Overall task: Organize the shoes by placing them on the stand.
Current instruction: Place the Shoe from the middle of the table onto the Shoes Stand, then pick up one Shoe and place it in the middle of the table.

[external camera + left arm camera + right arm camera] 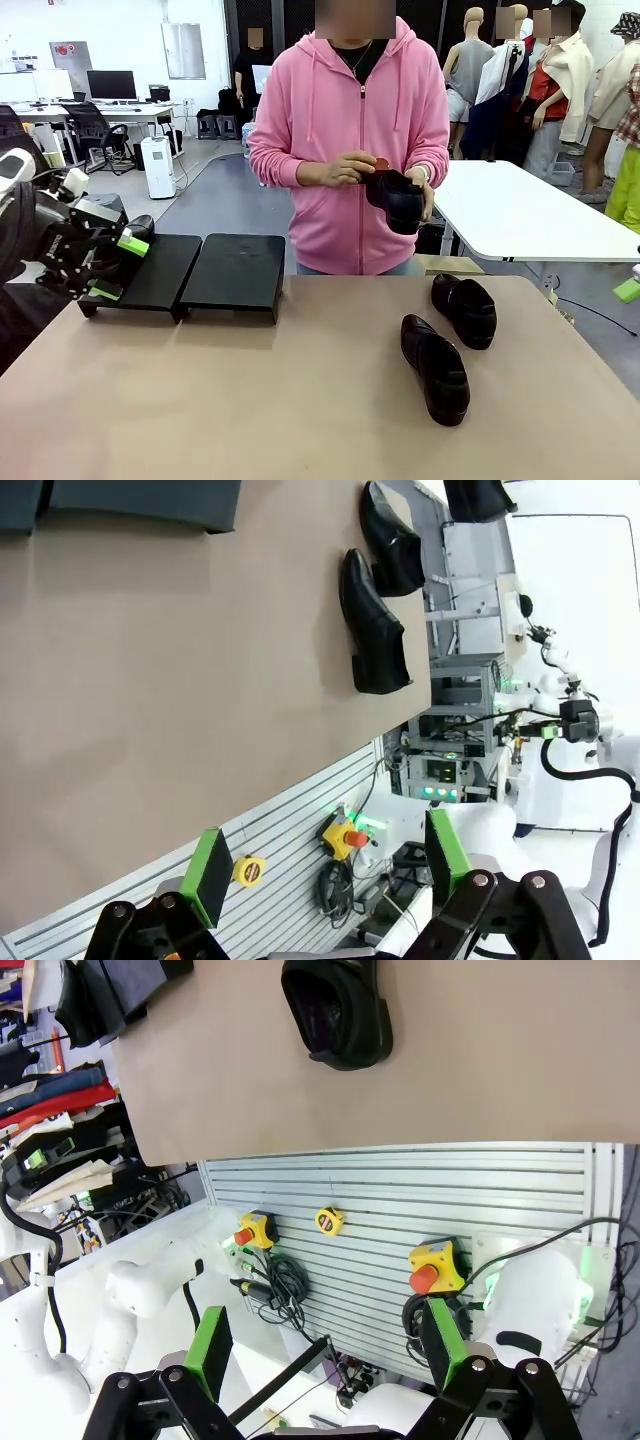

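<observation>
Black glossy loafers, 2 of them, on the tan tabletop (200, 400) toward the robot's right: near loafer (435, 368) and far loafer (465, 310) close together (touching or just apart, hard to tell). 1 more loafer (397, 200) held up by the person beyond the far edge, 1 hand (335, 170) at its opening. Black stand (235, 268) at the table's far left, 2 flat platforms side by side, right platform bare.

Left gripper (118, 268) near the stand's left end, jaws spread wide, holding nothing; both tabletop loafers well apart from it, across the table. Right gripper (325, 1350) off the table's near edge, likewise wide and empty, with 1 loafer (335, 1010) lying ahead of its fingers on the tabletop, well apart.

Likely step: fetching a tabletop loafer, probably with the right gripper, the closer of the 2. Best done by coming down over the near loafer's middle, straddling its narrow width and not its length, then closing on the firmer sides beside the opening. Worth lifting level and clear of the neighbouring loafer before crossing to the bare platform.
</observation>
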Controlling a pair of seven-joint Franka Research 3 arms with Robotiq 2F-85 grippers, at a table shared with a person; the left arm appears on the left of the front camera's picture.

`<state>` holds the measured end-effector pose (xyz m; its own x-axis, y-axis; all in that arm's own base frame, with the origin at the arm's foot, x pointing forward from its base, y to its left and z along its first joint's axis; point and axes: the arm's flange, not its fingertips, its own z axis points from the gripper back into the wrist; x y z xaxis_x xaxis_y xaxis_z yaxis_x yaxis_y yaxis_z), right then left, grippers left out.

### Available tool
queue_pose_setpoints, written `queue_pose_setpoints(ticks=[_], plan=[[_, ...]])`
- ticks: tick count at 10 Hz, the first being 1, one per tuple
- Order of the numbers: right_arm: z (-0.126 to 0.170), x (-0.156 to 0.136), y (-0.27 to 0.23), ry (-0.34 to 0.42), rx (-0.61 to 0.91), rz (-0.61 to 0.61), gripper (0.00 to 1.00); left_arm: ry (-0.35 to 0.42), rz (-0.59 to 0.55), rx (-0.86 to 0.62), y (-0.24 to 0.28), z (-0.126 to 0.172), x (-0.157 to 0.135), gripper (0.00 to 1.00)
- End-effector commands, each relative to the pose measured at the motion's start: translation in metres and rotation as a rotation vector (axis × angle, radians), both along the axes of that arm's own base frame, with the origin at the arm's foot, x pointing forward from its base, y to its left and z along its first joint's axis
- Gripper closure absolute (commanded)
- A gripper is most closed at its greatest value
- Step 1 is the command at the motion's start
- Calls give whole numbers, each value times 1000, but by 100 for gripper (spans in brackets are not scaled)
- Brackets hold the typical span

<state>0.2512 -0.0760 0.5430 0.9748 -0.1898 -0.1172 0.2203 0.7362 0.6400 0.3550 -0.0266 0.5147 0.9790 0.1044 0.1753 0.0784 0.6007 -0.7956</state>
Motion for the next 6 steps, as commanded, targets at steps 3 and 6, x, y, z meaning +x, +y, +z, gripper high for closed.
queue_pose_setpoints(ticks=[3, 6], plan=[[4, 2, -1, -22, 29, 16, 0, 15, 0, 17, 3, 4, -3, 0], [4, 2, -1, -22, 29, 16, 0, 15, 0, 17, 3, 4, -3, 0]])
